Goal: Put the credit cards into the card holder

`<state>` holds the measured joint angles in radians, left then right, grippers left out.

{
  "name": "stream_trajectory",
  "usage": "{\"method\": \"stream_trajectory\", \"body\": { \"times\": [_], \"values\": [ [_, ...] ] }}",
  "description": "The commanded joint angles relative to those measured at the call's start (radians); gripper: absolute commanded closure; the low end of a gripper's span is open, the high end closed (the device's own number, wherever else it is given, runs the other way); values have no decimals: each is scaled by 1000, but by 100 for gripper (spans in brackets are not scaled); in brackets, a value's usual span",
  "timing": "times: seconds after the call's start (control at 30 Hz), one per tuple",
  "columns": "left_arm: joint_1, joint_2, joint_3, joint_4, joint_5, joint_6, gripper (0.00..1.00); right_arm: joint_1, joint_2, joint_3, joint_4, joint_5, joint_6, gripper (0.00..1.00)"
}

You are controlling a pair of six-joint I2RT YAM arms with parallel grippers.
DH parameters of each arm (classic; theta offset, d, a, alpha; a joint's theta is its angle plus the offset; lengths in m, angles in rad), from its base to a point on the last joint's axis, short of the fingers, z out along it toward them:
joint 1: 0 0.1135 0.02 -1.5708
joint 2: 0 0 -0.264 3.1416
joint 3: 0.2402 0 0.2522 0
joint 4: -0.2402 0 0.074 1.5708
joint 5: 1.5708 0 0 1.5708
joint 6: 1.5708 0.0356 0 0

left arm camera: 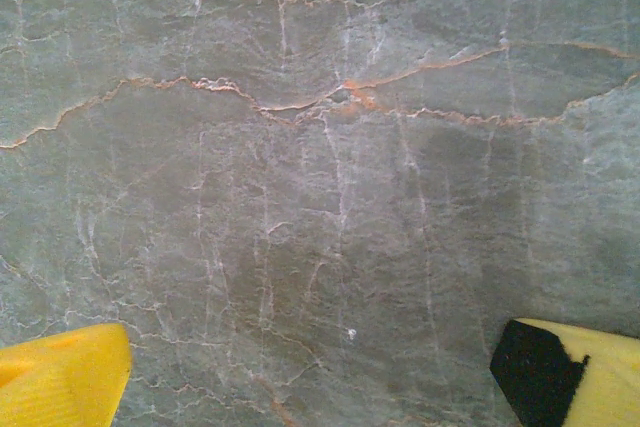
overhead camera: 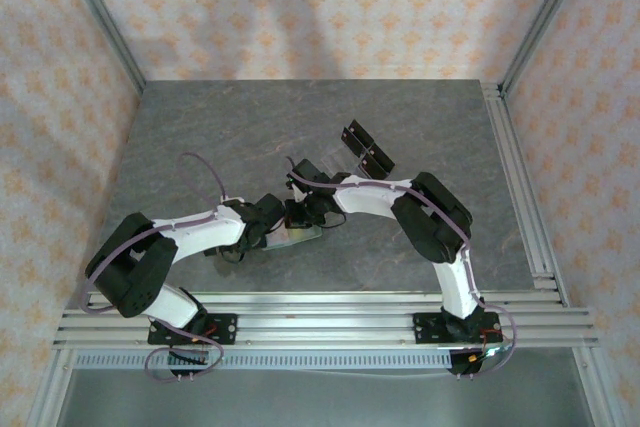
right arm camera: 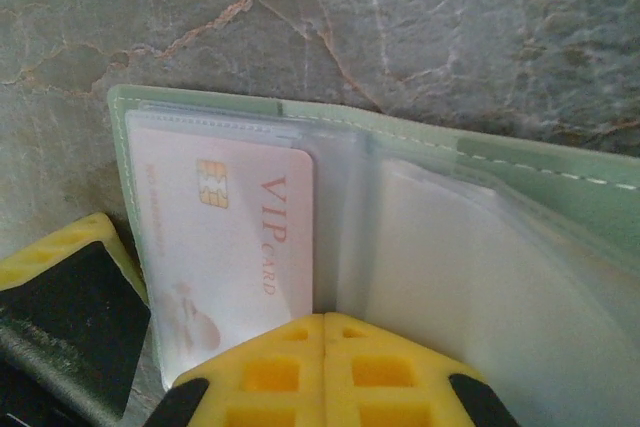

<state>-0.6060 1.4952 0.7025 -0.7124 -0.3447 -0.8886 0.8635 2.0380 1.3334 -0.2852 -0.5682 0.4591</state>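
At mid-table, card holder [right arm camera: 560, 197]: lies open and flat on the grey stone table [left arm camera: 320, 147], clear sleeves up, between the two wrists.
VIP card [right arm camera: 240, 237]: sits inside the left-hand clear sleeve, chip toward the green spine edge, seemingly fully seated.
Next sleeve: a pale shape inside may be a second card, but it is too blurred to tell.
Progress: at least one credit card is stowed. No loose card can be made out on the table, so the task looks well along or near its end.
Right gripper [right arm camera: 325, 347]: closed, yellow tips pressed together with nothing seen between them, at the sleeves' near edge just beside the card's corner.
Right arm: reaches in from the right, elbow bent, wrist low over the holder.
Left gripper [left arm camera: 312, 375]: wide open, empty, over bare stone.
Left arm: folded at the elbow, wrist just beside the holder.
Rack with black pieces [overhead camera: 365, 152]: stands behind the right arm, apart from the holder.
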Motion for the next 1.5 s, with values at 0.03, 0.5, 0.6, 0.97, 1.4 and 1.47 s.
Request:
{"method": "stream_trajectory", "body": {
  "times": [0.03,0.5,0.6,0.97,1.4,1.47],
  "values": [
    [4,31,-7,120,69,0,0,-4,-66,-42,58,-4,13,95],
    [5,0,13,75,37,4,0,-67,-138,-212,57,33,14,95],
    [5,5,12,74,27,2,0,-63,-168,-200,48,33,18,95],
    [6,17,0,82,27,-9,0,-17,-124,-64,-6,24,-12,95],
    [6,19,-4,87,31,-8,0,-2,-56,-61,21,19,0,95],
    [5,20,-5,88,31,-7,0,-2,-55,-66,23,21,2,96]
  ]
}}
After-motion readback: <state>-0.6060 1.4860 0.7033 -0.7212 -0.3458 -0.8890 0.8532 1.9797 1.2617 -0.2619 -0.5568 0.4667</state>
